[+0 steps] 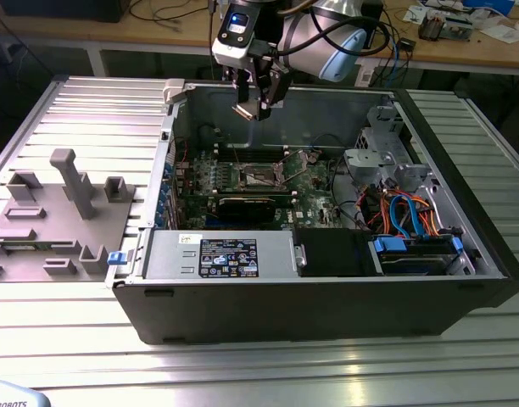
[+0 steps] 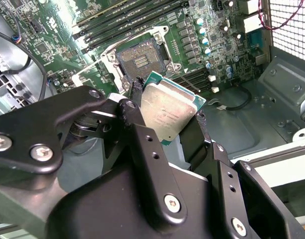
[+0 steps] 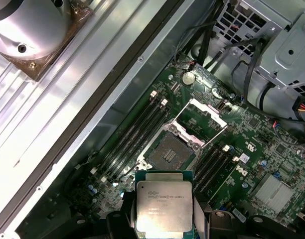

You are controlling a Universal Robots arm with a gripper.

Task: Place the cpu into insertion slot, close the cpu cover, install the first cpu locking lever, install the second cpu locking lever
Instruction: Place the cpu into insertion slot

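While the gripper was clamped on the cpu, it hung well above the board, bare socket below and slightly ahead, cover flipped open.

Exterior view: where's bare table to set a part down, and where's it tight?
Bare ribbed table: the strip in front of the computer case, the patch behind the grey fixture block, and the strip at the exterior view's right of the case. Crowded inside the case: drive cage, cables, and the gripper holding the cpu above the board.
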